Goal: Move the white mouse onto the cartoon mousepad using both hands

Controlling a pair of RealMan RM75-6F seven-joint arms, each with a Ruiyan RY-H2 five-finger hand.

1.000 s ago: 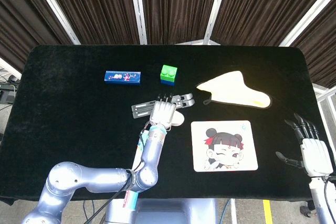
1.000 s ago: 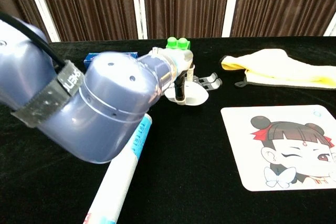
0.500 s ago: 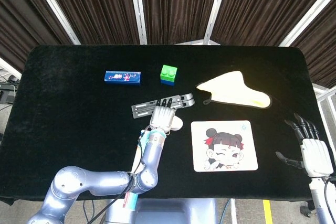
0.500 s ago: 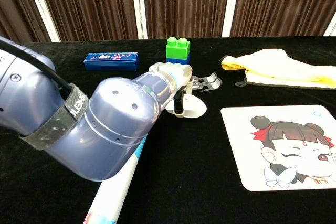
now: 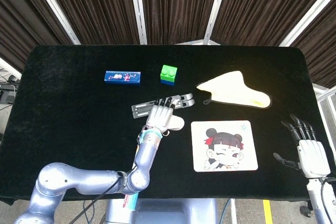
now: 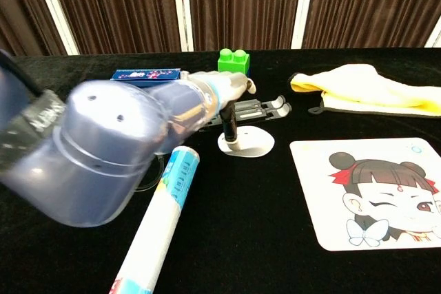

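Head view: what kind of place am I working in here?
Likely a lab or studio test booth, not a home or office: a table draped in black cloth, dark pleated curtains on white frames behind it, and unrelated props laid out, such as a toy brick and a cartoon mousepad.

Matt black cloth-covered table (image 5: 68, 103), glossy smooth white plastic mouse (image 6: 249, 144), shiny plastic green brick (image 5: 168, 73), soft yellow towel (image 5: 234, 90), smooth printed mousepad (image 5: 224, 146)

Bright, even overhead light, soft shadows; chest view's near arm (image 6: 103, 149) motion-blurred.
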